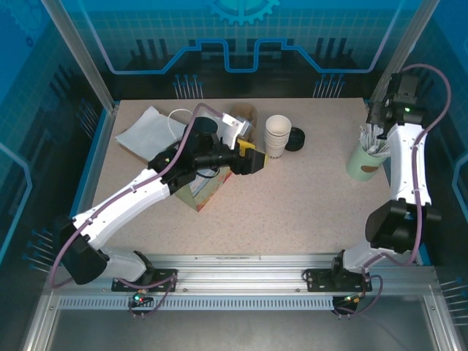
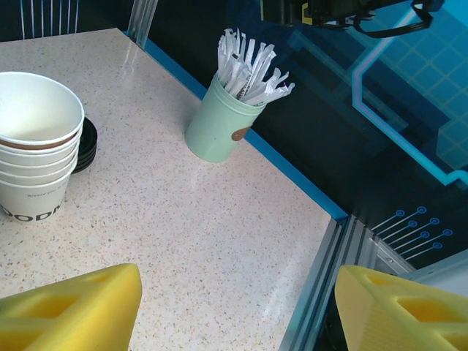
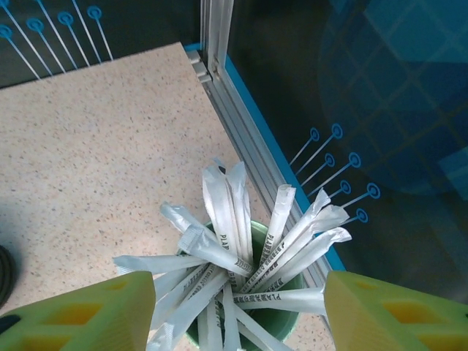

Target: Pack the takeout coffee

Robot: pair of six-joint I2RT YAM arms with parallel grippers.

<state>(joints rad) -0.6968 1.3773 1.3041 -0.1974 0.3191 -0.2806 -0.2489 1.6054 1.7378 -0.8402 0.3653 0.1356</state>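
A cup carrier stands at the far side of the table, just left of the stack of white cups. I see one brown cup carrier there. My left wrist covers its lower part.

My two arms take up most of the scene. The left arm reaches diagonally toward the middle and the right arm runs up the right edge. Under my left arm lies one greenish box, more than half hidden, so I cannot tell what kind it is. One flat white paper piece lies at the far left; whether it is a bag or a folded sheet I cannot tell.

My left pincer is released. Its yellow fingers are cut off by the bottom edge and spread wide over bare tabletop, near the white cups. I count about five nested rims, with the lowest cut off at the left edge.

One mint-green holder stands near the right rim. My right pincer hangs directly over it, released, its fingers apart on either side of the wrapped straws and not pressing them. The straws overlap too much to count; there are a dozen or so.

The black lid sits touching the stack's far side, mostly hidden. Its edge looks layered, so it may be several.
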